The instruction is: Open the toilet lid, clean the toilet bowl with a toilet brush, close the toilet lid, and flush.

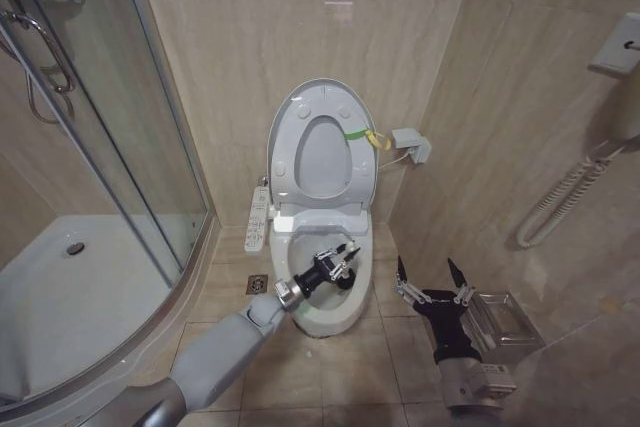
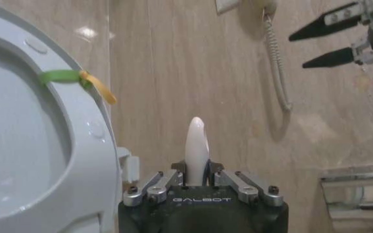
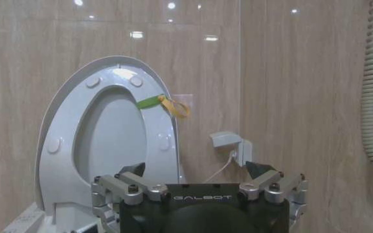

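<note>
I'm holding the brush (image 2: 196, 145) clamped in my left gripper (image 1: 343, 259) over the bowl (image 1: 325, 319)'s opening; lid (image 1: 322, 147) upright. Right gripper (image 1: 433, 282) idling wide open, empty. Handle may be slipping if scrubbing hard.

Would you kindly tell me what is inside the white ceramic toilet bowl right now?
The left hand reaches over the white ceramic toilet bowl, gripping a pale stick handle. The brush's black head shows inside the bowl.
</note>
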{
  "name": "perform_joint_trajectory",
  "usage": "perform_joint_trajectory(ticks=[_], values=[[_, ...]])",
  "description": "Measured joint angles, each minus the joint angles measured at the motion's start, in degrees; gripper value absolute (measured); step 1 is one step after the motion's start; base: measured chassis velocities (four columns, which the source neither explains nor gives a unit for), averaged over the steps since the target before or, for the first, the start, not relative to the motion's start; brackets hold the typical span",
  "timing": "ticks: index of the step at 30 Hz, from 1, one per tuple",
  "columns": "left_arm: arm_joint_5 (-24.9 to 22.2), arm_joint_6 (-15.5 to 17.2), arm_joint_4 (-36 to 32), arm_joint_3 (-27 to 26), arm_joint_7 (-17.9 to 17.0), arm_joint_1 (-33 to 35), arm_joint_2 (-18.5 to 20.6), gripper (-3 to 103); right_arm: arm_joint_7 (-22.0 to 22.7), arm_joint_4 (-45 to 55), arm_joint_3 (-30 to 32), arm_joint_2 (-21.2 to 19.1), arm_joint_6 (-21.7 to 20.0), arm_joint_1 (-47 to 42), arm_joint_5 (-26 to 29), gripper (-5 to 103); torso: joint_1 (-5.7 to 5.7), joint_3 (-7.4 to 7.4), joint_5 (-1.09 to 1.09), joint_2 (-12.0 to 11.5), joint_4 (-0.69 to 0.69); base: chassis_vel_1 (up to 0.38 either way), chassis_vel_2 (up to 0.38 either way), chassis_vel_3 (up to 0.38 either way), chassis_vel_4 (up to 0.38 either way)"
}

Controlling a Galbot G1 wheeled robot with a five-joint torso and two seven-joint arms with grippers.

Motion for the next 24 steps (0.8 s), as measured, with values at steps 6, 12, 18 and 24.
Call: perform_joint_trajectory(ticks=[6, 12, 18, 24], values=[[0.1, -1.5, 7.7, -0.2, 1.2, -0.3, -1.5, 22, 0.0, 0.0, 0.0, 0.0, 0.0, 0.0, 0.0, 100, 0.00, 0.00, -0.01, 0.0, 0.01, 0.000, 0.000, 0.000, 0.000], [0.2, -2.7, 12.4, -1.3, 2.9, -1.3, -1.4, 22, 0.0, 0.0, 0.0, 0.0, 0.0, 0.0, 0.0, 100, 0.00, 0.00, -0.01, 0.0, 0.01, 0.000, 0.000, 0.000, 0.000], [0.2, -2.6, 6.8, -1.5, 2.4, -1.2, -0.2, 22, 0.0, 0.0, 0.0, 0.0, 0.0, 0.0, 0.0, 100, 0.00, 0.00, 0.00, 0.0, 0.00, 0.000, 0.000, 0.000, 0.000], [0.9, -2.0, 3.8, -1.0, 1.3, -0.9, -0.3, 22, 0.0, 0.0, 0.0, 0.0, 0.0, 0.0, 0.0, 100, 0.00, 0.00, -0.01, 0.0, -0.02, 0.000, 0.000, 0.000, 0.000]])
